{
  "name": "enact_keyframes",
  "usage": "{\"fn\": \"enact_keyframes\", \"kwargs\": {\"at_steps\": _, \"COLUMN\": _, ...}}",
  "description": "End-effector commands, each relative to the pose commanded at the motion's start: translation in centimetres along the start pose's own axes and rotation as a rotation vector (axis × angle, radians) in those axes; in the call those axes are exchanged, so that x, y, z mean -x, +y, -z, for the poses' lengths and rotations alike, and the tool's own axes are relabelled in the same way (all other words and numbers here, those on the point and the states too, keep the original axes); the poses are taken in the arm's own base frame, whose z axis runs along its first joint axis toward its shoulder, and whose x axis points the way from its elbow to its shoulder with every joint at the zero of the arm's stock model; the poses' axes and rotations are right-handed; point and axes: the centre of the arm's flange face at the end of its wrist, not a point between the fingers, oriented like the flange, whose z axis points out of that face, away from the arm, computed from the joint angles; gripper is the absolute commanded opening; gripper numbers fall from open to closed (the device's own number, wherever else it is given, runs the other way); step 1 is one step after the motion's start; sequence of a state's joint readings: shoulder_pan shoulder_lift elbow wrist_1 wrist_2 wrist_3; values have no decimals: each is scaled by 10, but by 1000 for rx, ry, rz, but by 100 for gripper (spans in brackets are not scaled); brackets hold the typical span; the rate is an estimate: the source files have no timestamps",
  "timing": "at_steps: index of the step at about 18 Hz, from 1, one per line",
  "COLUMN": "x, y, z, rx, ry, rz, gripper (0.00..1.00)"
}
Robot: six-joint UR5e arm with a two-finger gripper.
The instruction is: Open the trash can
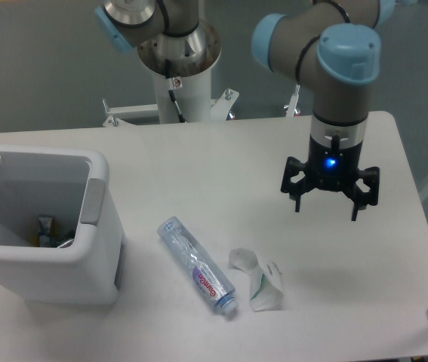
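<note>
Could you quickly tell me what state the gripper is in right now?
Gripper: jaws open, holding nothing, above the table to the right of the bottle.

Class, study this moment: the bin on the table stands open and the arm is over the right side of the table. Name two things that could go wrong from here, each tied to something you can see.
1. The bottle lies on its side, so a low sweep of the open hand back toward the bin could send it rolling.
2. The crumpled wrapper sits just below and left of the hand; it looks light, so a passing finger may drag it off the table.
</note>
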State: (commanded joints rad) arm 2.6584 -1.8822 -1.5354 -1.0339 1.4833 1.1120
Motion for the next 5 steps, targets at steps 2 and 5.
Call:
{"fn": "enact_keyframes", "kwargs": {"at_steps": 2, "x": -5, "y": 3, "z": -7, "rx": 14, "ry": 9, "rz": -8, "gripper": 100}}
{"fn": "enact_keyframes", "kwargs": {"at_steps": 5, "x": -9, "y": 4, "z": -11, "rx": 18, "ry": 14, "rz": -11, "gripper": 100}}
